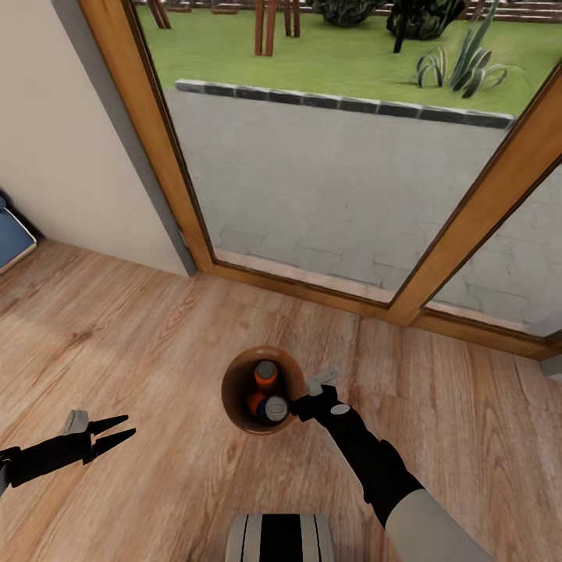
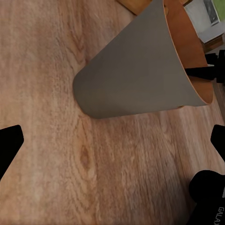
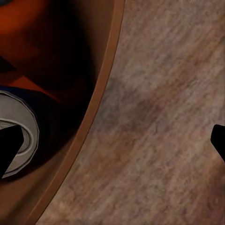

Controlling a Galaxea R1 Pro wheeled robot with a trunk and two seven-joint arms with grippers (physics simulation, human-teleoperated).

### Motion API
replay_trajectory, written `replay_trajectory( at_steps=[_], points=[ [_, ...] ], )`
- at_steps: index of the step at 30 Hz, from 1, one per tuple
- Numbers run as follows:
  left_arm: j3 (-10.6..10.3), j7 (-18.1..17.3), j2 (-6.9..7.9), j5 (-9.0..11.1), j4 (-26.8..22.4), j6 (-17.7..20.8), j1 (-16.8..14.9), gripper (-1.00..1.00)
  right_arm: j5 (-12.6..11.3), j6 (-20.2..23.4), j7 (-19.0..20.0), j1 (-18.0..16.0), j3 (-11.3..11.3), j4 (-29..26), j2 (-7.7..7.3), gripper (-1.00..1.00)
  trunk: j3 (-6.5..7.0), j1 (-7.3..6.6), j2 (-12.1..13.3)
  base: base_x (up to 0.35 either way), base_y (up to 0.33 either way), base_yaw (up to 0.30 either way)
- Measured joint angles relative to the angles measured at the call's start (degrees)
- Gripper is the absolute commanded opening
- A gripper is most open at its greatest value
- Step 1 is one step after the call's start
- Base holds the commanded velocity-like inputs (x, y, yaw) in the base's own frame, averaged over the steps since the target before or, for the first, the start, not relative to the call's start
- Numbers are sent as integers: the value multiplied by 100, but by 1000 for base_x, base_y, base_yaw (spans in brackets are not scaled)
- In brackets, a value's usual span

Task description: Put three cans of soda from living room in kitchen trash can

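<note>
The trash can (image 1: 234, 373) stands on the wood plank floor, pale grey outside (image 2: 136, 70) and glossy brown inside. Inside it lie an orange soda can (image 1: 265, 375), a second orange can (image 1: 254, 401) and a dark blue can with a silvery top (image 1: 274, 407). My right gripper (image 1: 299, 407) is open at the bin's right rim (image 3: 101, 103), one finger over the inside by the silvery can top (image 3: 21, 136), the other over the floor. My left gripper (image 1: 125, 428) hangs open above the floor, well left of the bin, holding nothing.
Wood-framed glass doors (image 1: 460, 234) rise just behind the bin, with paving and lawn outside. A pale wall (image 1: 70, 156) stands at the left, and a corner of blue sofa (image 1: 12, 234) pokes in at the left edge. My own base (image 1: 279, 538) shows at the bottom.
</note>
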Motion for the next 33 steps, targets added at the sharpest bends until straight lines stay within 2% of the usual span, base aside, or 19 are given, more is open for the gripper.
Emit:
replay_trajectory(
  at_steps=[22,33],
  points=[
    [3,0,0,0,2,0,0,100,-2,0,0,0,0,0,0,100,-24,0,0,1,0,0],
    [17,0,0,0,9,0,0,100,-9,0,2,0,1,0,0,100,-24,0,0,91,0,0]
  ],
)
